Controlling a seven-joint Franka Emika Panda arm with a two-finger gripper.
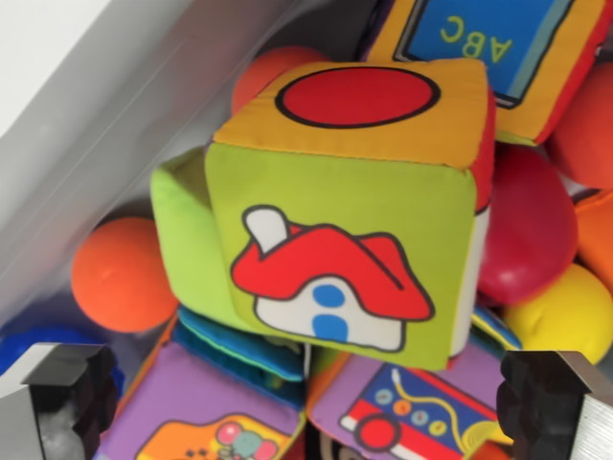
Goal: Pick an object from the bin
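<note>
The tool [306, 407] hangs with jaws spread wide and empty, straddling the soft house-picture cube [335, 211] just ahead, which tops the bin's [115, 105] heap, likely the easiest pick

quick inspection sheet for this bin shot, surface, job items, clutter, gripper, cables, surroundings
surface: bin floor hidden under toys
job's things: soft cube with house picture on top of the pile, red circle on its upper face; ABC cube behind; purple cubes below
clutter: orange ball, red ball, yellow ball
grippers: gripper open, fingers apart at the bottom corners, holding nothing
cables: nothing seen
surroundings: pale bin wall at the wrist view's left
</note>
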